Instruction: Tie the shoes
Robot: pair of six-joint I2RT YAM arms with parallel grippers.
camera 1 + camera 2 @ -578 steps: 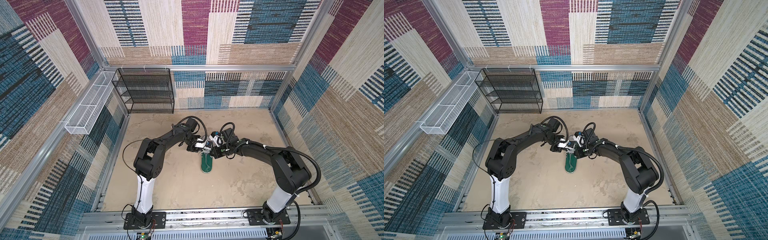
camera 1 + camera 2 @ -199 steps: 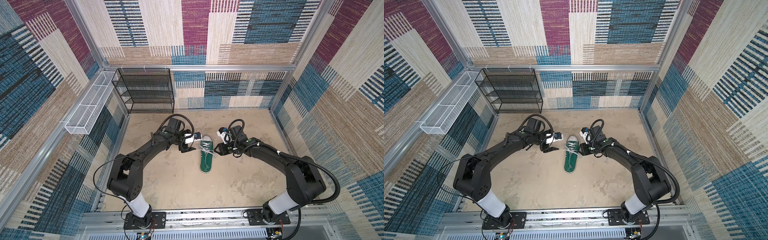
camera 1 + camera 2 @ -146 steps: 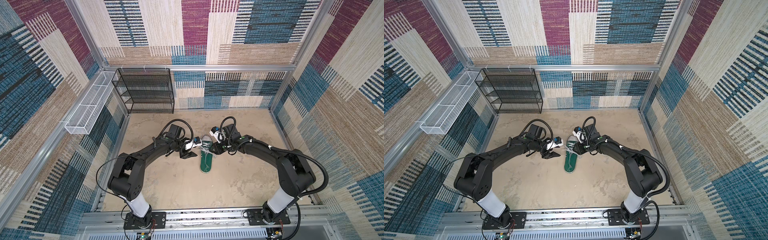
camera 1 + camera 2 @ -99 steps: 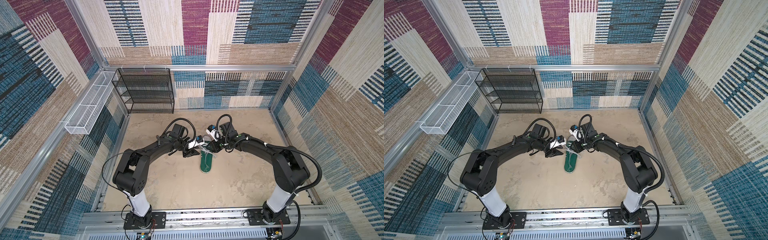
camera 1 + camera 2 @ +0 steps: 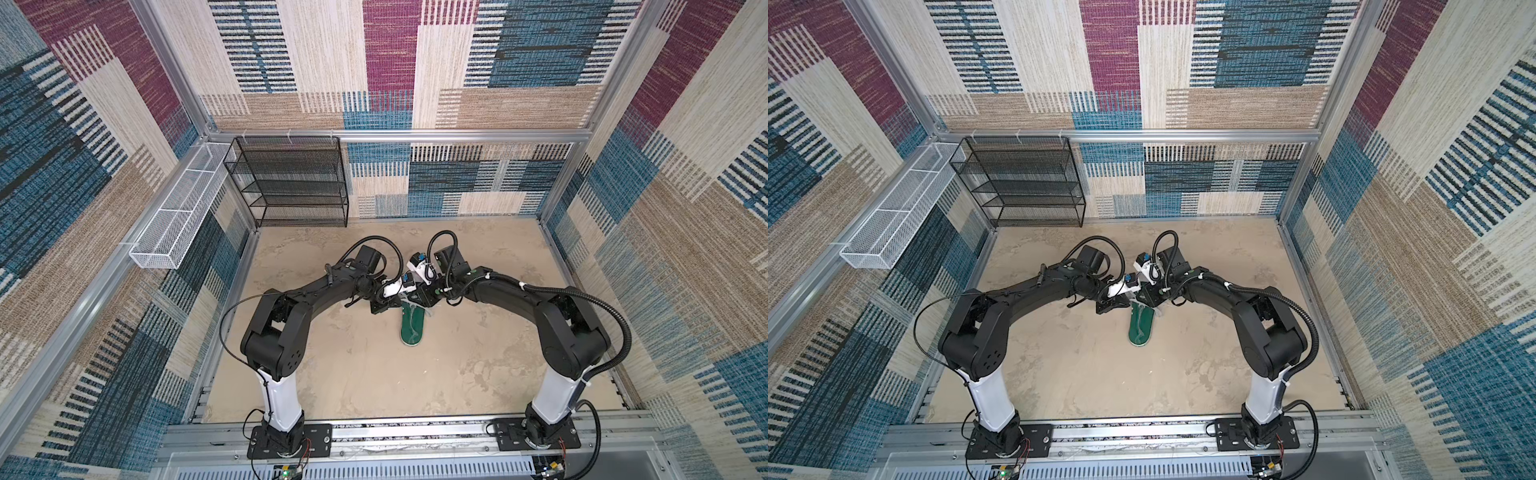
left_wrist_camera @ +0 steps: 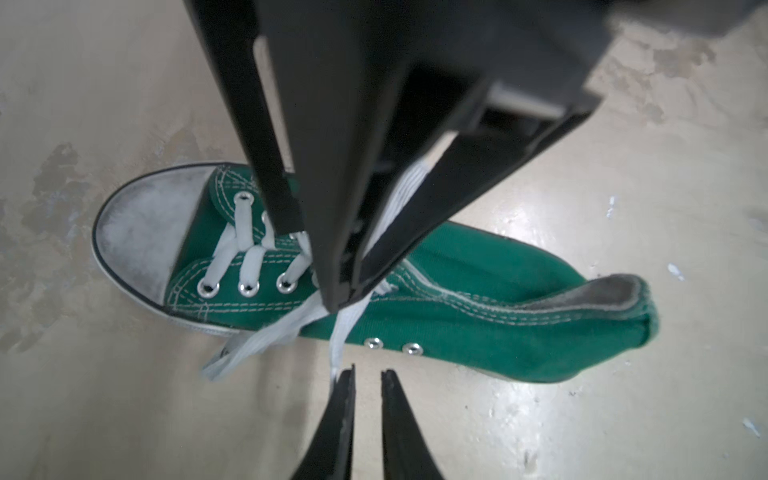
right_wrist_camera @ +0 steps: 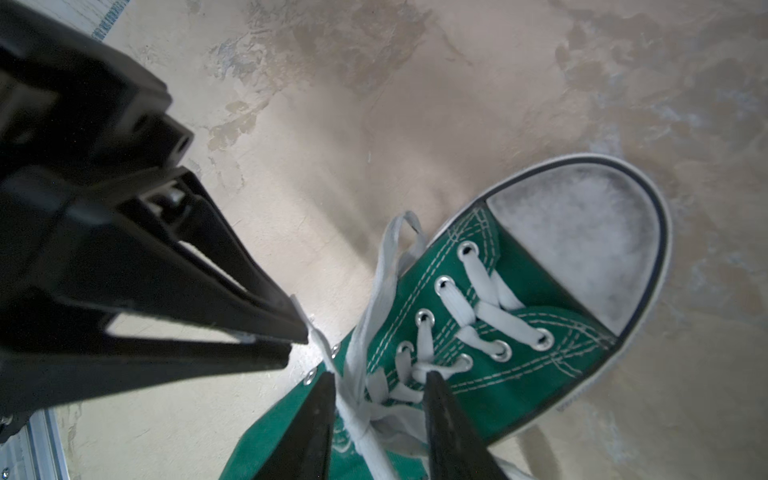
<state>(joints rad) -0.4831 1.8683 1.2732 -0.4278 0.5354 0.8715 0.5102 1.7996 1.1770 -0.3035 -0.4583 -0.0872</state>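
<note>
Both top views: high above the front rail (image 5: 415,434), looking steeply down on the whole floor (image 5: 353,374). Wrist views: close, looking down on the shoe (image 6: 478,282), which all four share.

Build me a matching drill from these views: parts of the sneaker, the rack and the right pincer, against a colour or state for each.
Things:
1. canvas upper
2. toe cap
3. shelf rack
4. right pincer

Colour or state:
a. scuffed white
b. black wire mesh
c. fingers apart, astride the laces
d. green

Pairs: 1-d, 2-a, 3-b, 4-c.
</note>
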